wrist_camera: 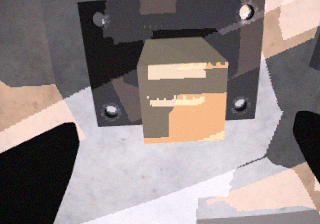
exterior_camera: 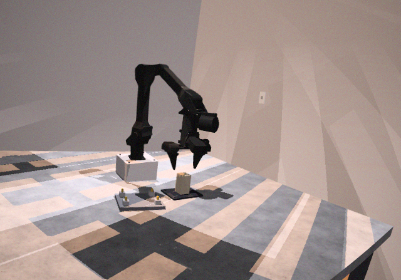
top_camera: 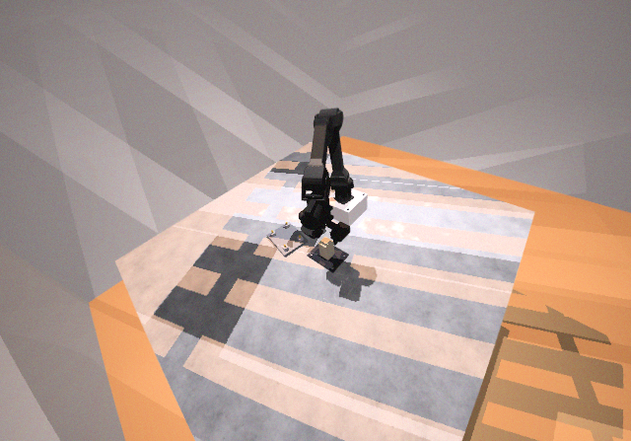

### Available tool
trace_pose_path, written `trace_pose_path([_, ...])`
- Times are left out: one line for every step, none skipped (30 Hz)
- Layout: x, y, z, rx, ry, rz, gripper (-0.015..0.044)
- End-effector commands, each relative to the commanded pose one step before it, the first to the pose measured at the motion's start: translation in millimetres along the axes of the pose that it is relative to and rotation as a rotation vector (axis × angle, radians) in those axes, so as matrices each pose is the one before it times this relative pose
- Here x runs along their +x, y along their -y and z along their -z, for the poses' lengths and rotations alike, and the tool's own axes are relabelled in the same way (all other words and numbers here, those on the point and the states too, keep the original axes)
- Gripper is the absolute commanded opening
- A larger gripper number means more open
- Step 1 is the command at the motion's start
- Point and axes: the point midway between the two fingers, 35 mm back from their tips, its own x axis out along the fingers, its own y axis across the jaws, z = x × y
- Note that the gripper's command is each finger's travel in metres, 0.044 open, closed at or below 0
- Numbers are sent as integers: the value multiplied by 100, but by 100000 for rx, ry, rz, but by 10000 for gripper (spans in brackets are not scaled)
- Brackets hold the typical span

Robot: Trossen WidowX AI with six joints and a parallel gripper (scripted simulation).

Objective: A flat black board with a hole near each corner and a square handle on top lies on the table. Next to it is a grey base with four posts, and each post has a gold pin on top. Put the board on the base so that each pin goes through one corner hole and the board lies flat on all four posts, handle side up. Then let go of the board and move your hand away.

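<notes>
My tool [top_camera: 332, 232] [exterior_camera: 184, 168], spread and empty, hangs above the handle [top_camera: 325, 249] [exterior_camera: 183, 183] [wrist_camera: 184, 91]; descending off-centre could knock the board [top_camera: 337, 262] [exterior_camera: 175, 195] [wrist_camera: 120, 59] toward the bench's [top_camera: 407, 349] [exterior_camera: 291, 238] edge.

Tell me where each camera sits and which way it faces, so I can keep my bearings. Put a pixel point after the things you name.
Top: high up, looking down at a slant over the table; the whole arm [top_camera: 319, 156] [exterior_camera: 141, 99] shows.
Exterior: raised beside the table, looking across it; arm and open end effector [exterior_camera: 184, 168] [wrist_camera: 187, 127] in profile.
Wrist: on the arm's end, facing the black board [top_camera: 336, 263] [exterior_camera: 175, 197] [wrist_camera: 120, 49]; two dark fingers intrude at the sides.
Top and exterior share the grey base [top_camera: 286, 243] [exterior_camera: 139, 202].
</notes>
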Motion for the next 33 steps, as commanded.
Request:
trace_pose_path([546,-64,8,-166,-124,-429,440])
trace_pose_path([165,-7,-19,0,1,1,440])
trace_pose_path([164,-6,-18,0,1,1,440])
trace_pose_path([164,-6,-16,0,1,1,440])
trace_pose_path([164,-5,-15,0,1,1,440])
trace_pose_path([164,-5,-14,0,1,1,440])
trace_pose_path([164,-4,-13,0,1,1,440])
trace_pose_path([163,-4,-12,0,1,1,440])
trace_pose_path([163,-3,-11,-5,3,1,440])
trace_pose_path([163,-2,-10,-5,2,1,440])
trace_pose_path([163,-2,-9,-5,2,2,440])
trace_pose_path([162,-1,-8,-5,2,2,440])
trace_pose_path([162,-1,-7,-5,2,2,440])
trace_pose_path([162,0,-6,-5,2,2,440])
trace_pose_path([162,0,-5,-5,2,2,440])
trace_pose_path([161,0,-4,-5,2,2,440])
trace_pose_path([161,1,-3,-5,2,2,440])
trace_pose_path([161,1,-2,-5,2,2,440])
trace_pose_path([161,2,-1,2,-1,2,440])
trace_pose_path([161,2,0,2,-1,2,440])
trace_pose_path([161,3,1,2,-2,2,440])
trace_pose_path([160,3,2,2,-2,2,440])
trace_pose_path([160,3,3,2,-2,2,440])
trace_pose_path([160,4,4,2,-2,2,440])
trace_pose_path([159,4,5,2,-2,2,440])
trace_pose_path([159,5,6,2,-2,2,440])
trace_pose_path([159,5,7,2,-2,2,440])
trace_pose_path([158,6,8,2,-2,2,440])
trace_pose_path([157,6,9,2,-2,2,440])
trace_pose_path([158,7,10,2,-3,2,440])
trace_pose_path([157,7,11,2,-3,2,440])
trace_pose_path([157,8,12,2,-3,2,440])
trace_pose_path([157,8,13,2,-3,2,440])
